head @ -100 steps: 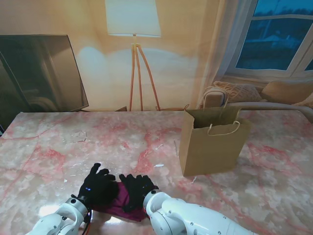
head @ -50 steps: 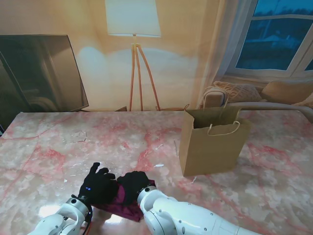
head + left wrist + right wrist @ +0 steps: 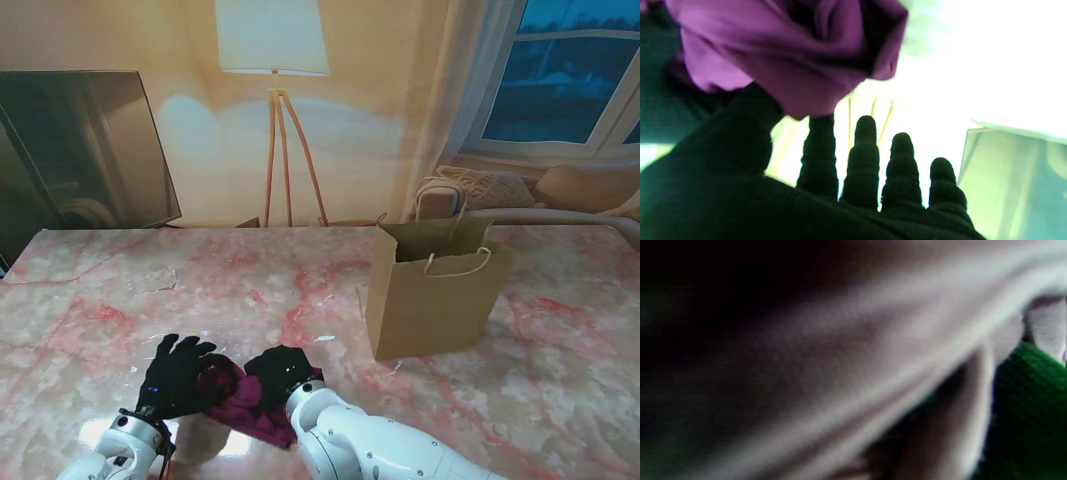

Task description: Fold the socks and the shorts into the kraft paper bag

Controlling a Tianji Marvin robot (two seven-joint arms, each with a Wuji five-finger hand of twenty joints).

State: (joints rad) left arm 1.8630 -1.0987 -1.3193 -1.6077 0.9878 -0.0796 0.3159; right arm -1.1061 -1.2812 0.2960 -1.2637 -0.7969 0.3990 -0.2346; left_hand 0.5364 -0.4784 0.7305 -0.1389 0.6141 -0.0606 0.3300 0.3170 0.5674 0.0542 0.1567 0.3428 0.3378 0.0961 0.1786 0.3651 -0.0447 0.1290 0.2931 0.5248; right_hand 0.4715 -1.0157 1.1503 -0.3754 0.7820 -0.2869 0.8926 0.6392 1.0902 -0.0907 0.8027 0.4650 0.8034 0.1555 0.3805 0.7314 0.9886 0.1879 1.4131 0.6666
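Both hands — left hand (image 3: 178, 376) splayed; right hand (image 3: 279, 375) gripping shorts (image 3: 243, 405).

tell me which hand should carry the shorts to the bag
Right, I'd say. The right hand is curled on the shorts and lies on the bag's side; the left hand has its fingers spread at the cloth's far edge.
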